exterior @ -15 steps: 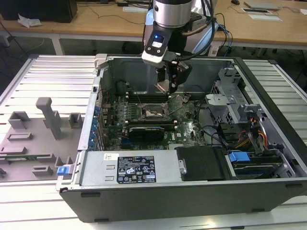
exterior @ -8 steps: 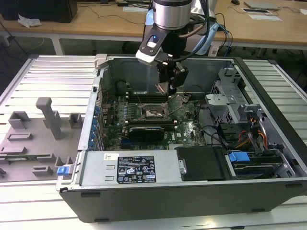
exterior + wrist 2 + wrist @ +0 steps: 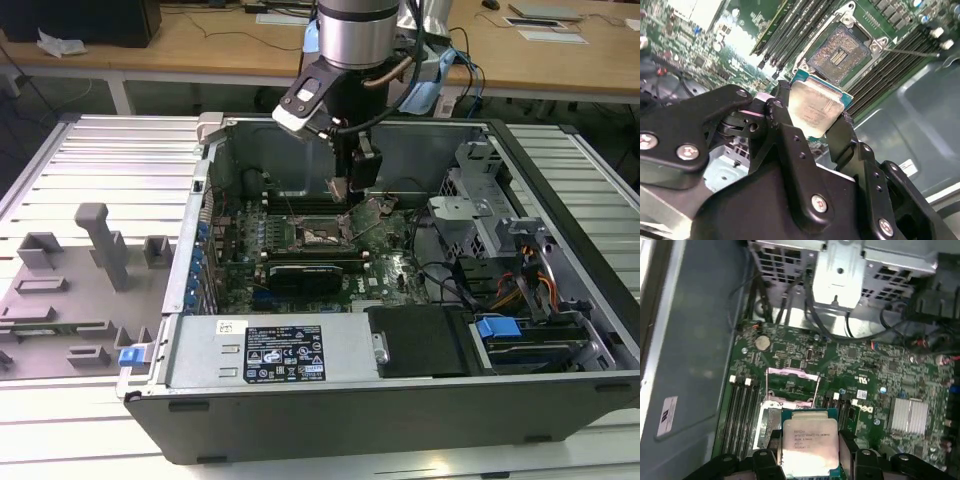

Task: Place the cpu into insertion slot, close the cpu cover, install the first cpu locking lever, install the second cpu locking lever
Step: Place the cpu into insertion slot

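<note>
An open grey computer case (image 3: 560, 330) lies on the slatted metal counter (image 3: 100, 150), with grey plastic fixtures (image 3: 100, 245) in the left of the exterior view. Long black memory slots (image 3: 795, 35) flank the insertion slot (image 3: 839, 47), a dark square frame with a shiny pinned centre on green board. From one of its corners a thin metal lever (image 3: 910, 51) juts out. The cpu cover (image 3: 791, 385), a silvery windowed frame, stands raised. The arm drops from the top centre of the exterior view, wrist pointing down into the case. The black end effector (image 3: 812, 117) is clenched on the edges of the cpu (image 3: 815, 107), a flat, pale metal square, held above the slot and apart from it.
</note>
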Tool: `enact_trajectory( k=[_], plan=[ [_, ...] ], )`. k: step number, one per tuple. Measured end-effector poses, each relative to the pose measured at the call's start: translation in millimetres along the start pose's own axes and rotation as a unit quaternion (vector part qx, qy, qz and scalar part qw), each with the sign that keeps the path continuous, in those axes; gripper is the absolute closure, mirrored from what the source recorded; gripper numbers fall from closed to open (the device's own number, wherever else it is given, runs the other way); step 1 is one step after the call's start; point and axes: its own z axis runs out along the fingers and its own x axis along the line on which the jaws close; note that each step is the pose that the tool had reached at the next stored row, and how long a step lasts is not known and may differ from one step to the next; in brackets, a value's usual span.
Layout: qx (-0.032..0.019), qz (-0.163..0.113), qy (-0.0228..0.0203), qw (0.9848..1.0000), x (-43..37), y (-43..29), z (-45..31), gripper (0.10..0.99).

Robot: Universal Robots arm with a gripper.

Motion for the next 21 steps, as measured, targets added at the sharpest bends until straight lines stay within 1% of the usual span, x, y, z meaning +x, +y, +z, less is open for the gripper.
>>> enact_trajectory(
  k=[1, 3, 4, 7, 8, 12, 15, 18, 21],
  plan=[
    [-0.0001, 0.015, -0.0013, 0.9999, 0.0, -0.2, 2.5, 0.545],
    [-0.0002, 0.033, -0.0028, 0.9994, -0.1, -0.6, 6.8, 0.545],
    [-0.0002, 0.044, -0.0037, 0.999, 0.1, -1.3, 10.6, 0.545],
    [-0.0003, 0.06, -0.005, 0.9982, 2.7, -5.1, 21.0, 0.545],
    [-0.0004, 0.062, -0.0052, 0.9981, 4.0, -7.1, 23.5, 0.545],
    [-0.0004, 0.063, -0.0053, 0.998, 6.5, -13.2, 29.4, 0.545],
    [-0.0004, 0.065, -0.0055, 0.9979, 9.1, -18.2, 36.6, 0.545],
    [-0.0004, 0.065, -0.0054, 0.9979, 10.2, -21.7, 43.3, 0.545],
    [-0.0004, 0.065, -0.0055, 0.9979, 11.4, -23.5, 50.5, 0.545]
  ],
)
